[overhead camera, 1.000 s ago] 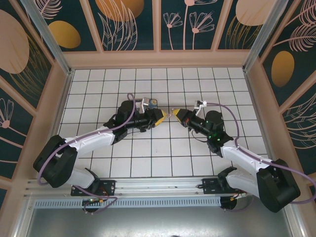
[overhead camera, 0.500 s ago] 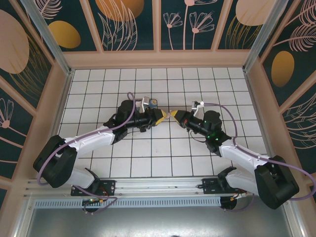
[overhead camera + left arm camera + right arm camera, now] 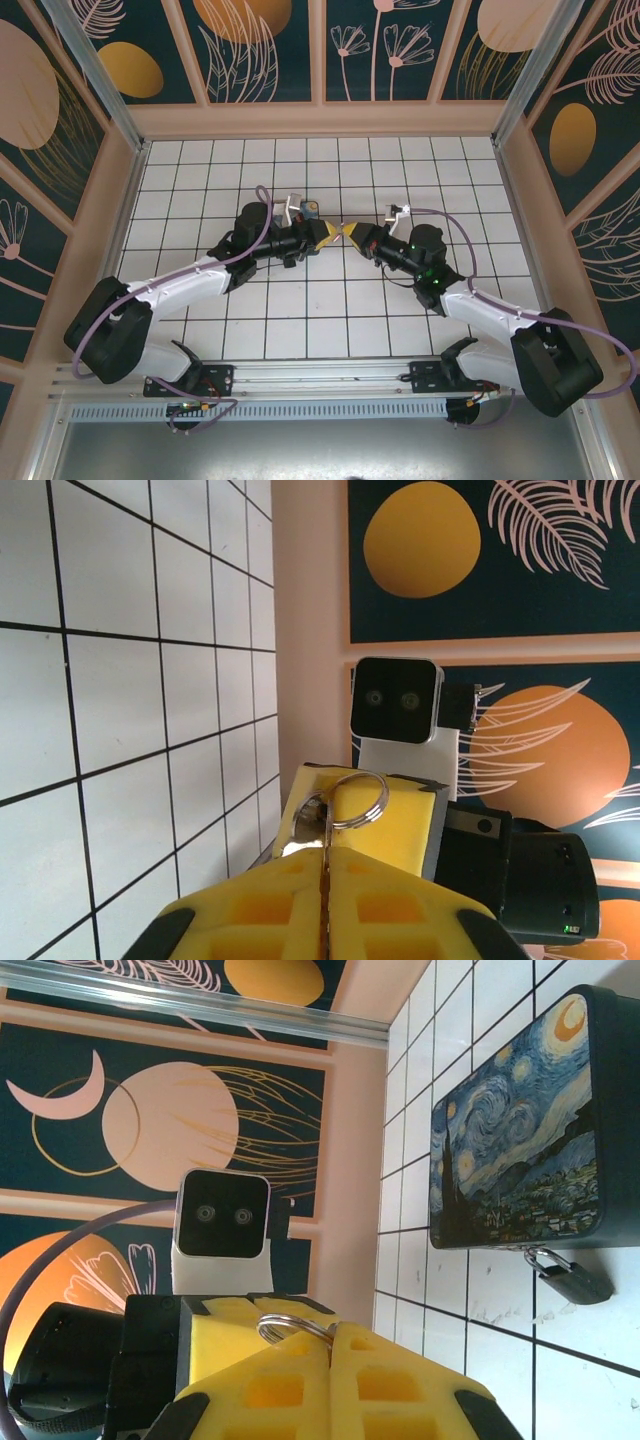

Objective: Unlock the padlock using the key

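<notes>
the right gripper (image 3: 351, 232) has slid left since a second ago, closing the gap, so its yellow tips now meet those of the left gripper (image 3: 330, 235) above the tiled floor (image 3: 300, 300). the left fingers, partly apart earlier, now pinch the key (image 3: 318, 825), whose ring stands between both grippers. the right fingers clamp the same bunch. the padlock (image 3: 572, 1277) lies on a tile against the edge of the painted box (image 3: 520, 1130), apart from the key.

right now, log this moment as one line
left gripper: shut on key | right gripper: shut on key, tips facing | padlock: beside painted box, untouched
</notes>
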{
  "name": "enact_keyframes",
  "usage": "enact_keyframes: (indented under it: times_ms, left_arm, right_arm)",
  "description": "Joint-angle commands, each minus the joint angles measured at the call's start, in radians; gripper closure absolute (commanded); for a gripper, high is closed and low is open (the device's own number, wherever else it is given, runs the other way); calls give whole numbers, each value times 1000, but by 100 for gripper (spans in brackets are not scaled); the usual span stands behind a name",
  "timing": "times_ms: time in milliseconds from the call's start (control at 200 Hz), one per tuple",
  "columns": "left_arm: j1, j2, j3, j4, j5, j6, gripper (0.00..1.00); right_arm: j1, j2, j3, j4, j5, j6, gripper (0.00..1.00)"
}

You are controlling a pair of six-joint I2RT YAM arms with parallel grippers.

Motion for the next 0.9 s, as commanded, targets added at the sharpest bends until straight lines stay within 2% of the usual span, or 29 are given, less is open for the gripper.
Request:
enact_keyframes:
  times_ms: [0, 115, 230, 295, 355, 370, 445, 505, 601, 781, 896]
  left_arm:
    - [-5, -25, -15, 38, 6, -1, 93]
    - [-6, -31, -16, 28, 5, 6, 100]
    - [-4, -33, -8, -12, 0, 47, 100]
    - [-4, -33, 7, -68, 2, 103, 100]
    - [-3, -26, 37, -145, 15, 178, 100]
    - [-4, -24, 43, -165, 19, 197, 100]
    - [-4, -21, 83, -282, 26, 313, 100]
    - [-4, -15, 119, -379, 24, 404, 100]
    - [-5, -10, 145, -408, 89, 488, 100]
    - [-53, 18, 199, -462, 169, 620, 100]
    - [-64, 30, 212, -491, 178, 673, 100]
  right_arm:
    - [10, -10, 2, 41, -7, 1, 100]
    - [10, -14, 0, 37, -5, 1, 100]
    - [8, -19, 0, 20, -30, -5, 100]
    - [-1, -27, -6, -18, -57, -26, 85]
    - [-3, -65, -15, -122, -63, -74, 70]
    - [-37, -84, -19, -163, -56, -97, 67]
    - [-89, -158, -22, -323, -34, -191, 57]
    - [-134, -210, -3, -445, -19, -277, 54]
    - [-181, -230, 36, -494, -74, -381, 52]
    - [-178, -127, 171, -514, -252, -608, 57]
    - [-178, -109, 206, -500, -361, -723, 60]
